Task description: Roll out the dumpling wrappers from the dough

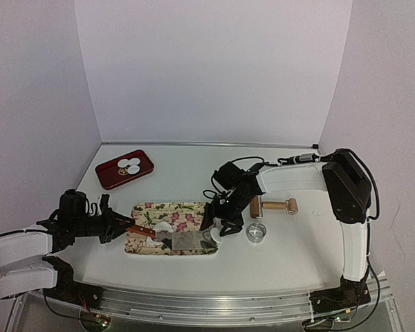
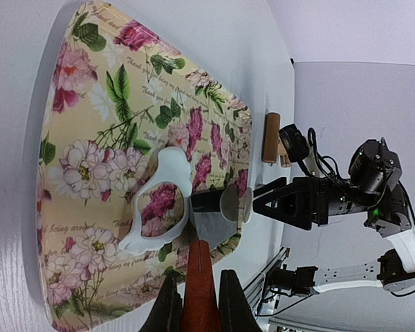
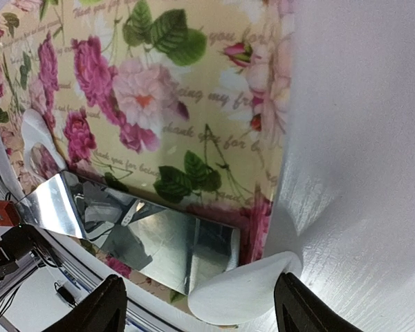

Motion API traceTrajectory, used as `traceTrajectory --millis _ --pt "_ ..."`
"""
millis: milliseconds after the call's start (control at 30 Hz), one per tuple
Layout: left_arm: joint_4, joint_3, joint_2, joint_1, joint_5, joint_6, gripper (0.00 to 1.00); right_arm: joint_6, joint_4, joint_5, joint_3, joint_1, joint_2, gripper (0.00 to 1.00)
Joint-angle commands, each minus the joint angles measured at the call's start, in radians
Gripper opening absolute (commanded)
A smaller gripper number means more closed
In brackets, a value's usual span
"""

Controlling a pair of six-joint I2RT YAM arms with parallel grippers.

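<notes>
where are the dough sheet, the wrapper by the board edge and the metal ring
dough sheet [image 2: 171, 164]: left wrist view, solid part above its hole
wrapper [image 3: 245, 294]: right wrist view, middle of the disc
metal ring [image 1: 256, 239]: top view, near rim

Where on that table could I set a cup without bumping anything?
Bare: the table's far strip between the red tray and rolling pin, behind the floral tray; also the near right corner past the metal ring. Crowded: the floral tray's near edge, where the left hand's spatula, dough, wrapper and right hand meet.
</notes>
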Motion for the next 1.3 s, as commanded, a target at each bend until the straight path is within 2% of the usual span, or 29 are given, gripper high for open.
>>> traceTrajectory --millis 0,300,433,567,1267 --pt "0.053 0.048 0.002 0.005 0.026 0.009 0.00 0.016 0.020 -0.033 0.042 0.000 -0.079 0.73" --pt "0.056 0.049 0.010 0.005 0.030 0.011 0.00 0.040 0.017 -0.066 0.075 0.000 -0.103 0.73" --pt "0.059 0.050 0.014 0.005 0.031 0.011 0.00 0.013 -0.055 0.033 0.094 0.001 -0.102 0.73" --pt "0.062 0.050 0.017 0.005 0.031 0.011 0.00 -0.021 -0.112 0.108 0.085 0.005 -0.093 0.77" --pt "0.071 0.044 0.008 0.005 0.033 0.003 0.00 -0.072 -0.047 0.065 0.014 0.012 0.001 0.93"
